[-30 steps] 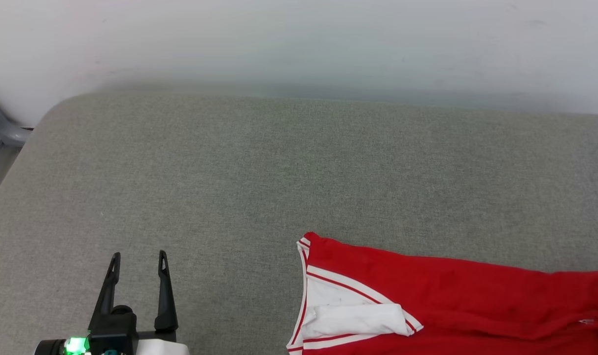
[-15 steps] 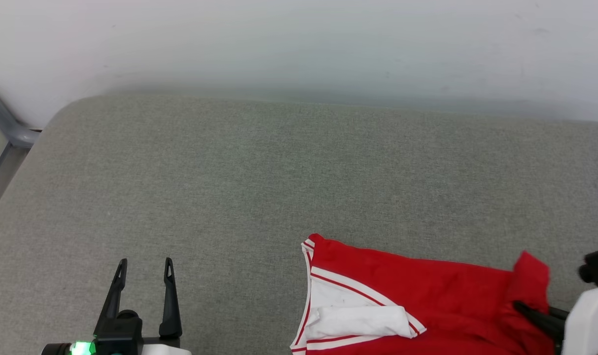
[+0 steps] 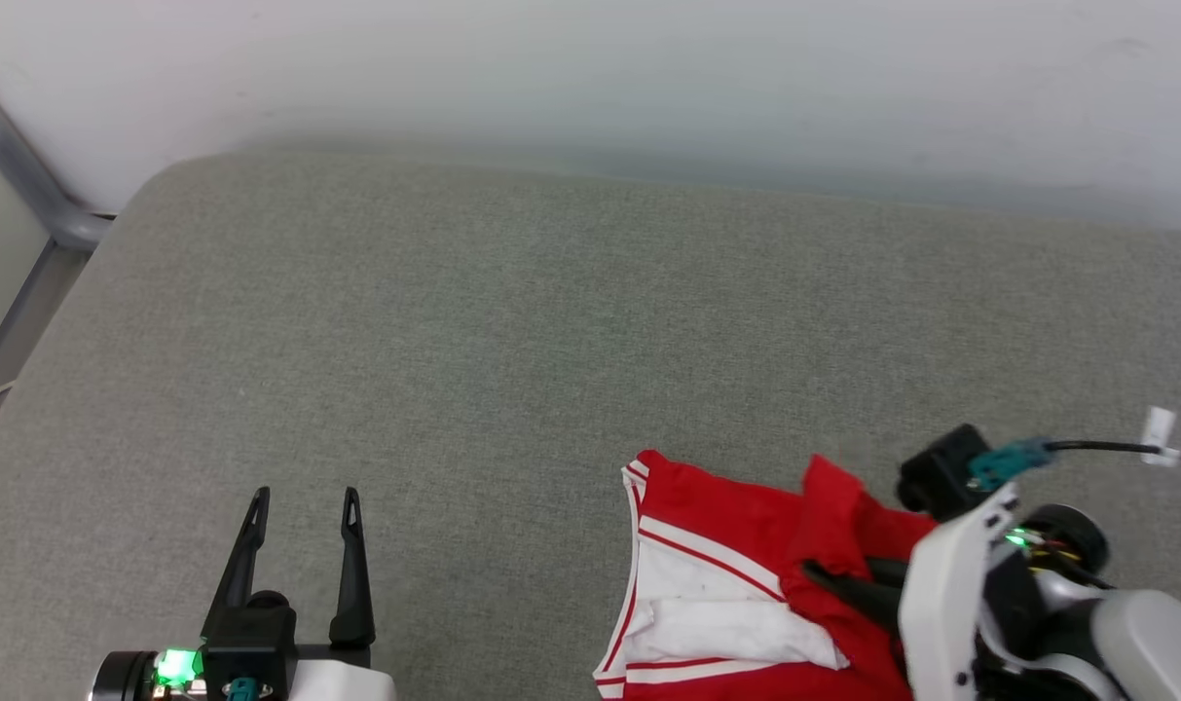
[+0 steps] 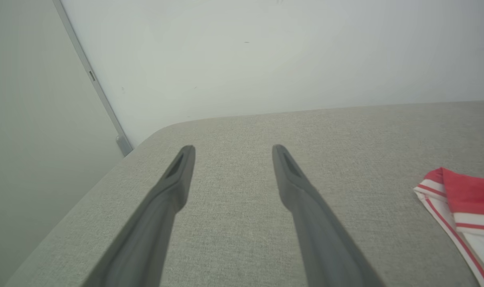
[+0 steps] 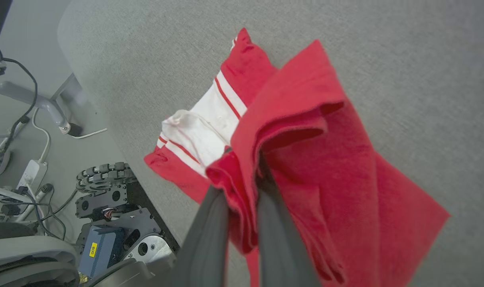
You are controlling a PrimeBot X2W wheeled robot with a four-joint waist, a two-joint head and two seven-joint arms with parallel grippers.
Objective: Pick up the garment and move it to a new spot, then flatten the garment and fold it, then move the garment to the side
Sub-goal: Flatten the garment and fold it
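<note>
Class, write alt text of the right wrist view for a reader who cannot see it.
Two dark fingers pinch a bunched fold of a red garment over a grey surface. Its white, red-striped sleeve lies beyond; cables trail on the floor at left.

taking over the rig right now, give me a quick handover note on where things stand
Left end effector: open, empty, over the grey padded surface, apart from the garment.
Right end effector: shut on a bunched red fold of the garment.
Garment: laid flat and partly folded at the near right of the surface, one white sleeve showing, the gripped fold raised.
Done: grasp made.
To do: finish the fold under way, move it aside.
</note>
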